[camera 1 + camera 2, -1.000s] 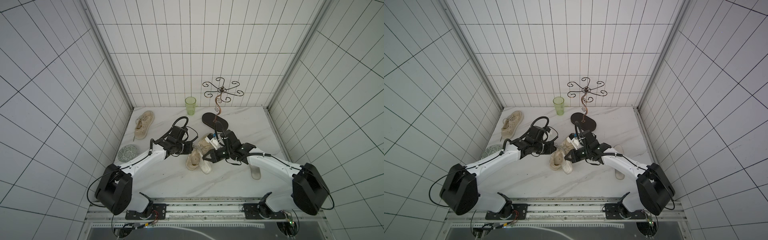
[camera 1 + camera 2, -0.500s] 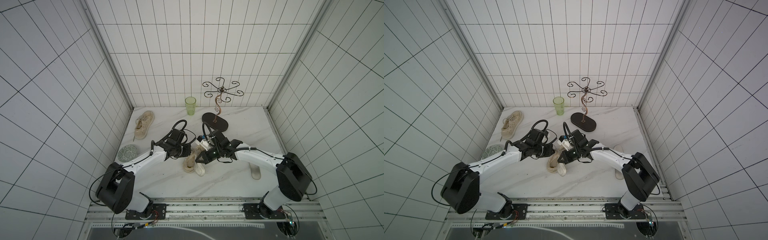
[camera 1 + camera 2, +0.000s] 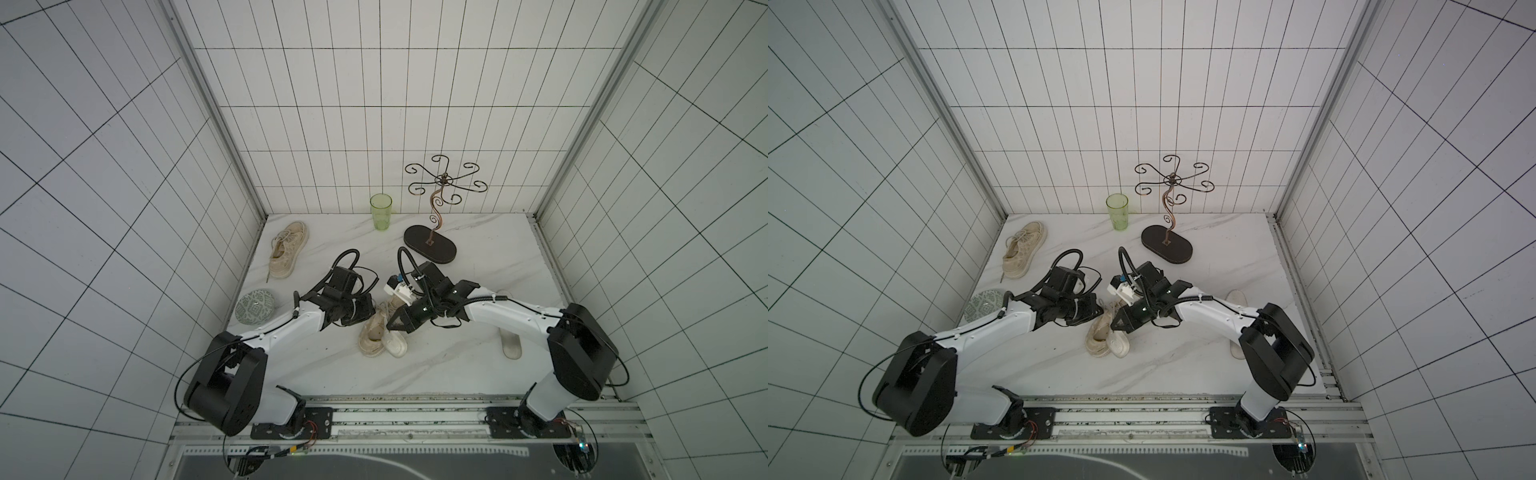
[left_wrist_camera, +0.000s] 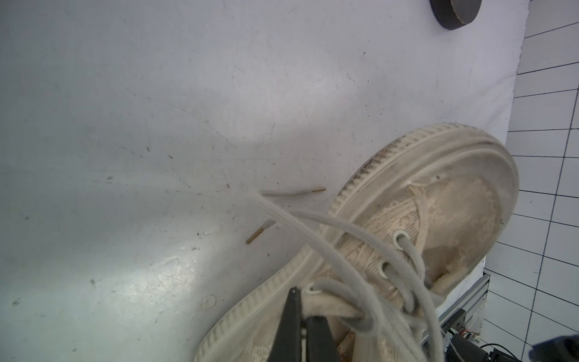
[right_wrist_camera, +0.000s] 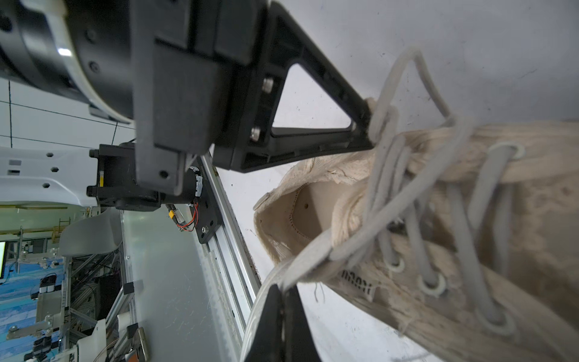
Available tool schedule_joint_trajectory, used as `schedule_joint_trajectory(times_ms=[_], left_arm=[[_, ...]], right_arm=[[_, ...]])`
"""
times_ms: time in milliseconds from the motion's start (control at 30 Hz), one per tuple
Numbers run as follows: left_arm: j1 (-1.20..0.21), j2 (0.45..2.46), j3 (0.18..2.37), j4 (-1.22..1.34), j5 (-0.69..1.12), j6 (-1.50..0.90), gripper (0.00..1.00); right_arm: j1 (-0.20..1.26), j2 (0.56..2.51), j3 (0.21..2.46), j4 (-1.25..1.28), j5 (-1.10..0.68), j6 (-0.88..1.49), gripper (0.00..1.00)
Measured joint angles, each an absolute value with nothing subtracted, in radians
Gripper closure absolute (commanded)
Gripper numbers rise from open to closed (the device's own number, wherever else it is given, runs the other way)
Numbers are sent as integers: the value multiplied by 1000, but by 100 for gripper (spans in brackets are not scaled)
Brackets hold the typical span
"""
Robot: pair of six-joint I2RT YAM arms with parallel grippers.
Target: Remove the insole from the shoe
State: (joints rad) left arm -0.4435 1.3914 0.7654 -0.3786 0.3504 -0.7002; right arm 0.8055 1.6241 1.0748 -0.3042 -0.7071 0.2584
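Observation:
A beige lace-up shoe (image 3: 374, 332) (image 3: 1098, 332) is upright mid-table between both arms. My left gripper (image 3: 372, 309) (image 4: 299, 302) is shut on the shoe's (image 4: 454, 203) upper edge beside the lace eyelets. It shows in the right wrist view as a black gripper (image 5: 371, 125) clamped on the collar. My right gripper (image 3: 391, 328) (image 5: 282, 291) is shut on the white insole (image 3: 395, 345) (image 3: 1119, 345) (image 5: 308, 255). The insole sticks partly out of the shoe's (image 5: 532, 203) opening and bends past the jaws.
A second beige shoe (image 3: 287, 249) lies at the back left, with a patterned plate (image 3: 255, 306) in front of it. A green cup (image 3: 380, 211) and a wire stand on a dark oval base (image 3: 430, 246) stand at the back. Another white insole (image 3: 510, 345) lies under the right arm.
Both grippers and the shoe have shifted left and a little toward the front edge. The right arm has swung in over the shoe. Both grips are unchanged.

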Motion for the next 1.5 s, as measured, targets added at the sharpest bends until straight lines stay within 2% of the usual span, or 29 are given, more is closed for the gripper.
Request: schedule_joint_trajectory(times_ms=[300, 867, 1167, 1367, 1500], left_arm=[[-434, 1388, 746, -362, 396, -712, 100], [-441, 1383, 729, -292, 379, -768, 100], [-347, 1377, 740, -333, 423, -736, 100], [-243, 1391, 777, -279, 195, -706, 100], [-226, 1391, 788, -270, 101, -690, 100]], right_arm=[[805, 1563, 1027, -356, -615, 173, 100], [846, 1573, 1044, -179, -717, 356, 100], [847, 1495, 1042, -290, -715, 271, 100], [927, 1283, 1041, -426, -952, 243, 100], [908, 1263, 1040, -476, -979, 238, 100]])
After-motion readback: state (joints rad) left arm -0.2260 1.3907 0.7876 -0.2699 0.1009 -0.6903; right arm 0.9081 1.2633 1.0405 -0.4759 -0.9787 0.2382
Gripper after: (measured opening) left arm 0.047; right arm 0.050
